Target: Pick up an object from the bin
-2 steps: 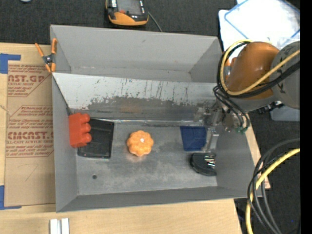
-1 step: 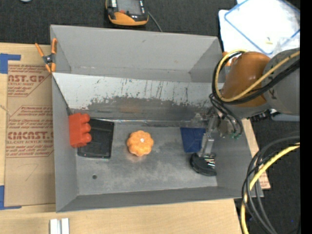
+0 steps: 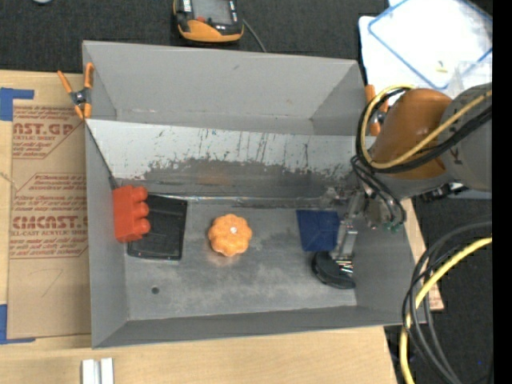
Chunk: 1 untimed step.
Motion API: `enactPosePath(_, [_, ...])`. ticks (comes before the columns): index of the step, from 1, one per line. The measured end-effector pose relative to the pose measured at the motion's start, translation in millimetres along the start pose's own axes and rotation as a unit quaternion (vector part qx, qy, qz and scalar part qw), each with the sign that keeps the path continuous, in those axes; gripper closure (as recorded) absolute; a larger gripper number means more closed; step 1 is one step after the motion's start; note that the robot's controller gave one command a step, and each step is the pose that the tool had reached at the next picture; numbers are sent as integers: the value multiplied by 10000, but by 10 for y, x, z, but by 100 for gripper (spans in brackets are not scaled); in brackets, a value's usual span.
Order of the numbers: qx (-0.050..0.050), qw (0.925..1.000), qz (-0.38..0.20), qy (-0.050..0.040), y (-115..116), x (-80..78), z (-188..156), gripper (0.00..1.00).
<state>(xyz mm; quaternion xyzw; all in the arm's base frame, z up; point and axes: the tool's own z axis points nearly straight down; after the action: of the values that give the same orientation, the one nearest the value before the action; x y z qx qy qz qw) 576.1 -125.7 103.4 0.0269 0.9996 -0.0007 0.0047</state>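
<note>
As your gripper (image 3: pixel 345 256), its width impossible to tell, hangs over the right-hand dark disc (image 3: pixel 330 275), you risk shoving it aside.

Knobbly block (image 3: pixel 130 213) far left, flat slab (image 3: pixel 160 226) touching its right, pumpkin (image 3: pixel 230 235) centre, cube (image 3: pixel 318 229) right, disc (image 3: pixel 328 272) before cube

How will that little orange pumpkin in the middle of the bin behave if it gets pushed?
The orange pumpkin looks rounded, so it would probably roll or wobble. Its lobed sides may slip in a pinch.
</note>
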Motion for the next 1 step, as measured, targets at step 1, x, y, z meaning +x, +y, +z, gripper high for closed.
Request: enactPosePath(1, [-16,9999,167,-15,-80,67,149,100])
